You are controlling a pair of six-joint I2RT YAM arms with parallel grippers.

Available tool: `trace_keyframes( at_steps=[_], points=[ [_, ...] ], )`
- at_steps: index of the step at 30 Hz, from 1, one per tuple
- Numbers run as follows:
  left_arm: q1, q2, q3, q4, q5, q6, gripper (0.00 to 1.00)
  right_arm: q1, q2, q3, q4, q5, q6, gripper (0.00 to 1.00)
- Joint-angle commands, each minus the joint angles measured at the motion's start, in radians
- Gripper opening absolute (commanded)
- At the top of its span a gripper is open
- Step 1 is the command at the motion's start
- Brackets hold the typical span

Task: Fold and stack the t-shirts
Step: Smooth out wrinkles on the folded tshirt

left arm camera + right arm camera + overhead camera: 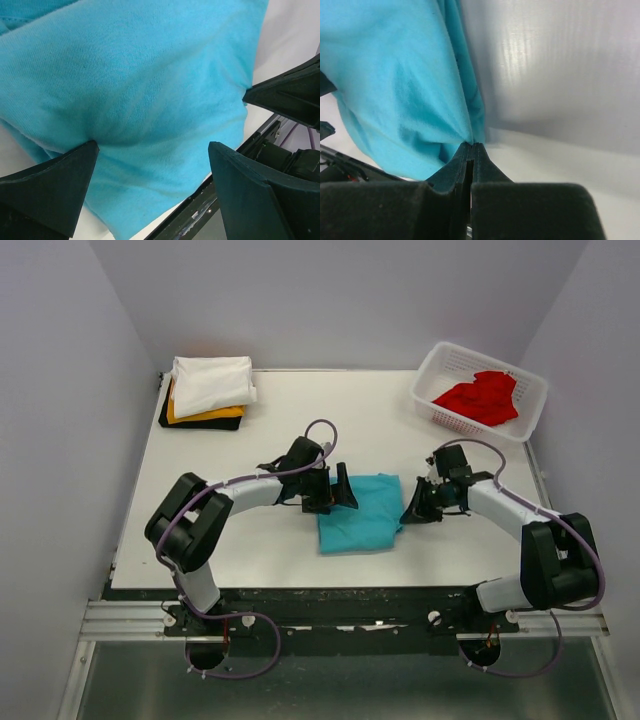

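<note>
Placement: teal-blue cloth t-shirt (358, 512), folded to a rough rectangle, mid white counter (300, 420), between both hands. Right hand (471, 150) clenched on its right edge, a thin pinch of fabric. Left hand (155, 160) released, spread wide, tips dimpling the left part.

Handling, judged: soft, light, limp, prone to bunching. Best taken at edges or corners.

Pinch confirmed from right wrist only. Far-left folded shirt stack (208, 390) and far-right white plastic lattice basket (428, 368) seen from above only.
</note>
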Motion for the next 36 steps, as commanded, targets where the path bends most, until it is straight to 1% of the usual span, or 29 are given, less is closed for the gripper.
trace_keyframes(
  at_steps=[1, 6, 8, 12, 14, 15, 17, 19, 20, 21, 25, 27, 30, 35, 36],
  points=[
    [0.017, 0.057, -0.023, -0.053, -0.059, 0.041, 0.99, 0.001, -0.014, 0.071, -0.149, 0.144, -0.048, 0.01],
    [0.019, 0.058, -0.023, -0.055, -0.059, 0.053, 0.98, 0.002, -0.033, 0.129, -0.257, 0.348, -0.049, 0.01],
    [0.019, 0.063, -0.020, -0.054, -0.055, 0.056, 0.98, 0.002, -0.046, 0.125, -0.239, 0.361, -0.040, 0.01],
    [0.019, 0.067, -0.013, -0.048, -0.040, 0.061, 0.98, 0.002, -0.023, 0.120, -0.198, 0.305, -0.055, 0.01],
    [0.019, 0.064, -0.013, -0.034, -0.022, 0.058, 0.99, 0.002, -0.019, 0.098, -0.149, 0.231, -0.052, 0.03],
    [0.019, 0.061, -0.013, -0.028, -0.014, 0.058, 0.99, 0.002, -0.023, 0.084, -0.111, 0.172, -0.053, 0.06],
    [0.019, 0.050, -0.013, -0.020, 0.000, 0.058, 0.98, 0.002, -0.029, 0.061, -0.064, 0.072, -0.054, 0.08],
    [0.019, 0.035, -0.009, -0.019, 0.011, 0.058, 0.99, 0.002, -0.019, 0.059, -0.064, 0.025, -0.059, 0.13],
    [0.018, 0.024, -0.007, -0.018, 0.016, 0.058, 0.99, 0.002, -0.018, 0.059, -0.072, 0.032, -0.058, 0.20],
    [0.016, 0.012, -0.006, -0.018, 0.021, 0.058, 0.99, 0.002, -0.025, 0.063, -0.083, 0.053, -0.054, 0.24],
    [0.002, -0.060, 0.001, -0.034, 0.011, 0.069, 0.99, 0.001, -0.123, 0.067, -0.127, 0.162, -0.025, 0.47],
    [-0.008, -0.100, 0.000, -0.053, -0.010, 0.075, 0.99, 0.002, -0.182, 0.059, -0.149, 0.187, -0.016, 0.55],
    [-0.027, -0.158, -0.014, -0.078, -0.040, 0.077, 0.99, 0.002, -0.249, 0.020, -0.171, 0.181, 0.004, 0.55],
    [-0.073, -0.203, -0.073, -0.068, -0.047, 0.048, 0.99, 0.002, -0.296, -0.106, -0.108, 0.034, 0.051, 0.44],
    [-0.089, -0.204, -0.087, -0.055, -0.042, 0.040, 0.98, 0.001, -0.299, -0.132, -0.086, 0.014, 0.067, 0.41]
  ],
)
